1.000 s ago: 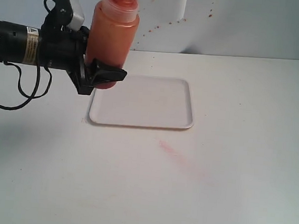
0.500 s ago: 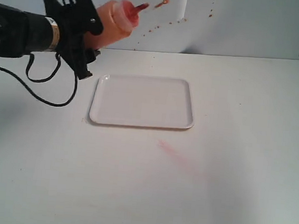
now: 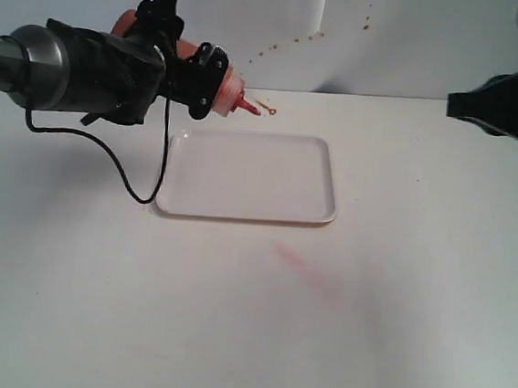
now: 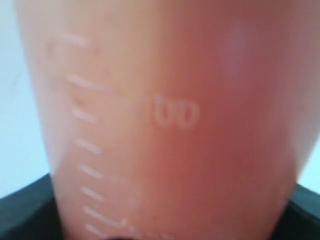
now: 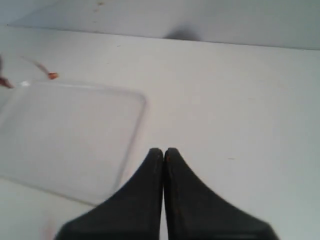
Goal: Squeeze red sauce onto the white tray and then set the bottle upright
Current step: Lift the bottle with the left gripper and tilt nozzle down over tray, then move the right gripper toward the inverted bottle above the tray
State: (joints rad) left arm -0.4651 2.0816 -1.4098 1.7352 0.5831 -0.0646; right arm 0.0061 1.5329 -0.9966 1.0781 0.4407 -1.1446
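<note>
The squeeze bottle (image 3: 225,92) hangs tilted nearly level, nozzle angled down by the white tray's (image 3: 252,175) far left corner, pinched in my left gripper (image 3: 204,80). My right gripper (image 5: 163,152), fingers pressed together, hovers over the table's (image 3: 397,290) far right side.

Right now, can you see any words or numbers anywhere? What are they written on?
"100": raised on the bottle, beside a ladder of ticks.
Fainter raised marks lower on the bottle: too blurred to read.
Tray and table: no writing on them.
</note>
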